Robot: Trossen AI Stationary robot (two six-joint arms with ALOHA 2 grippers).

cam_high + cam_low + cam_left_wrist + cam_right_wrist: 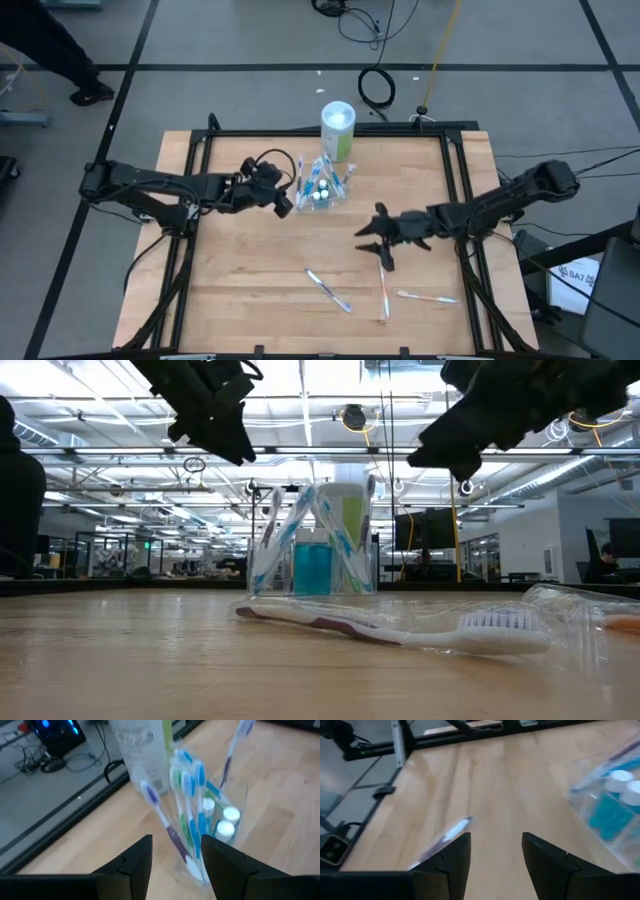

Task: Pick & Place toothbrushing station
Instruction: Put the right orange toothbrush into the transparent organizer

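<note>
High view — cup point(322, 187) upright, toothbrushes point(327, 290) scattered.

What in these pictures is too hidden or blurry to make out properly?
- Exact toothbrush count in the clear cup: too small in the high view, overlapping in the left wrist view.
- Canister label: blurred, top cut off by the left wrist view's edge.
- Loose toothbrush in the right wrist view: blurred, partly behind the right gripper.

Both arms were matte black, built of slim jointed links, each ending in a gripper with two blocky, angular fingers; a looped black cable rode on the left arm point(165, 187) near its wrist
</note>
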